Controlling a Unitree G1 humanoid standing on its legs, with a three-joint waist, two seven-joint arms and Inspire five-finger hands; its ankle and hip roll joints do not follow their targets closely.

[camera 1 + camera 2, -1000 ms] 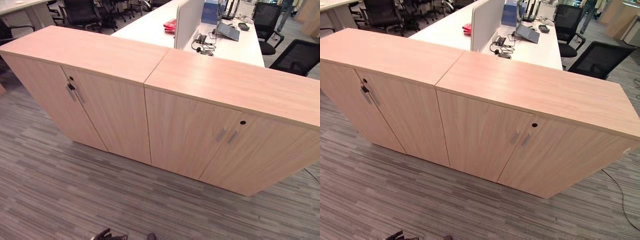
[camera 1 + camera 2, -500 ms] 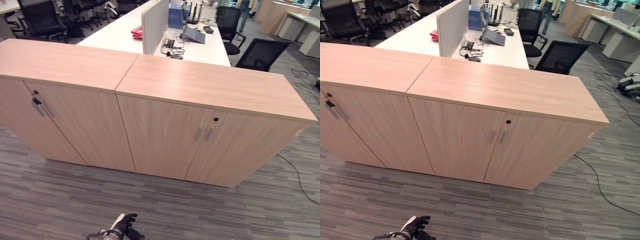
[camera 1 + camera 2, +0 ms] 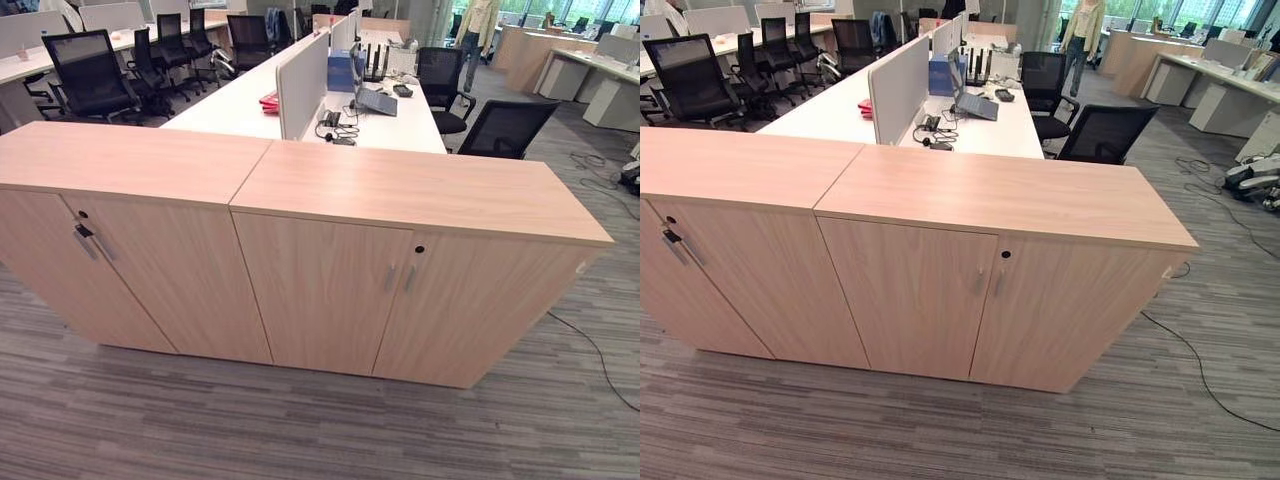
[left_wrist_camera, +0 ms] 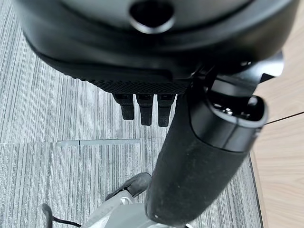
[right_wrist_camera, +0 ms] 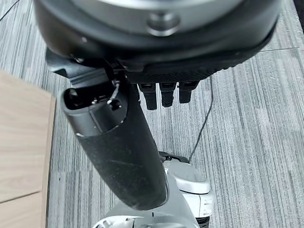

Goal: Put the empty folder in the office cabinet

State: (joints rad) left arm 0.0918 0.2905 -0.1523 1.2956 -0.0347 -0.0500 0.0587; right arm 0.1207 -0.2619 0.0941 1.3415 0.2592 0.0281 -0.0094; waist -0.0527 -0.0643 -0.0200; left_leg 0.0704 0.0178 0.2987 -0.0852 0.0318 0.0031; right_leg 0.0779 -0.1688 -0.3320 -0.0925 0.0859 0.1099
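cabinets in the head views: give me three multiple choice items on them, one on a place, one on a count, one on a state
1. Where does the white desk stand relative to the cabinets?
A. behind them
B. on top of them
C. in front of them on the carpet

2. How many doors do the left cabinet and the right cabinet show together?
A. two
B. four
C. six

3. What state are the cabinet doors in?
A. all closed
B. one swung open
C. all removed

Answers:
1. A, the desk runs away from the cabinets' far edge, with a divider panel on it.
2. B, each cabinet has a pair of doors with handles meeting in the middle.
3. A, every door front lies flush, and no interior shows.

Both the left hand and right hand hang over the carpet with straight fingers, holding nothing.
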